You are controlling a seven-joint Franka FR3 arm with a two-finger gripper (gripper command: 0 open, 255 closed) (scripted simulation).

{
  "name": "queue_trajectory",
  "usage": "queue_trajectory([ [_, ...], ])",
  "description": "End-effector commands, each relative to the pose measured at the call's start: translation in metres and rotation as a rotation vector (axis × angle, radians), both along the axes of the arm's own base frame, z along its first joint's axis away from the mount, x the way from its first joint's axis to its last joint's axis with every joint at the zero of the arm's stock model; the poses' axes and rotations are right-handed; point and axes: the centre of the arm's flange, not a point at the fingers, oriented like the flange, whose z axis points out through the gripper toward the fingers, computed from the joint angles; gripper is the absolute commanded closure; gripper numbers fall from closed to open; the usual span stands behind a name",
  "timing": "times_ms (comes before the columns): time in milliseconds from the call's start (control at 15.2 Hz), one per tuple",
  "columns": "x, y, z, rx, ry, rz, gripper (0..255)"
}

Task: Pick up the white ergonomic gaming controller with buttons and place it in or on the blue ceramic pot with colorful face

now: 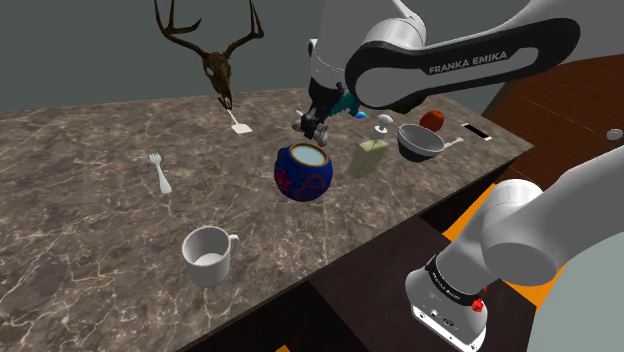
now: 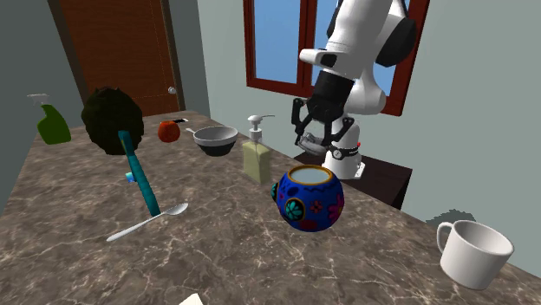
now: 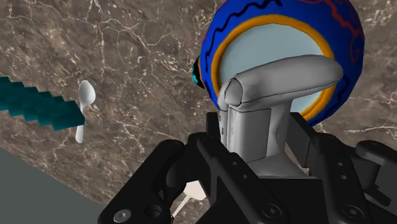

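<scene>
The end effector (image 3: 262, 167) grasps the white controller (image 3: 275, 105). In the wrist view its black fingers (image 3: 213, 149) clasp the controller's body from both sides. One rounded grip arm juts out past them, with its long axis lying crossways over the opening ahead. The blue pot (image 3: 347, 44) sits straight beyond the end effector. Its orange-rimmed mouth faces the controller, which covers the nearer part of the mouth. The pale inside shows around the controller's far side.

In the shoulder view the end effector (image 1: 317, 124) hangs over the worktop (image 1: 100, 150) with the pot (image 1: 303, 172) just below it, a gap between the two. The pot's centre looks a touch off to one side of the fingers rather than squarely under them.

In the second exterior view the end effector (image 2: 309, 132) points downward, the pot (image 2: 309, 201) standing upright beneath it and apart from it.

Judging from the three views, the coming move turns on this vertical line-up. The mouth lies almost directly under the held controller, so a short lowering with a slight centring, then letting go, should put it in.
</scene>
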Motion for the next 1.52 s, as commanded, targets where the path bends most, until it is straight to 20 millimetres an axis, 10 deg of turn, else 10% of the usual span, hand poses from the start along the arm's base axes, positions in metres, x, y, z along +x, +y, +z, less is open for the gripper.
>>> queue_trajectory([
  [0,-0.001,0.001,-0.01,0.0,0.0,0.0,255],
  [528,-0.001,0.001,-0.055,0.0,0.0,0.0,255],
  [1056,-0.001,0.001,-0.055,0.0,0.0,0.0,255],
  [1122,-0.001,0.001,-0.055,0.0,0.0,0.0,0],
  [1452,-0.001,0.001,-0.055,0.0,0.0,0.0,0],
])
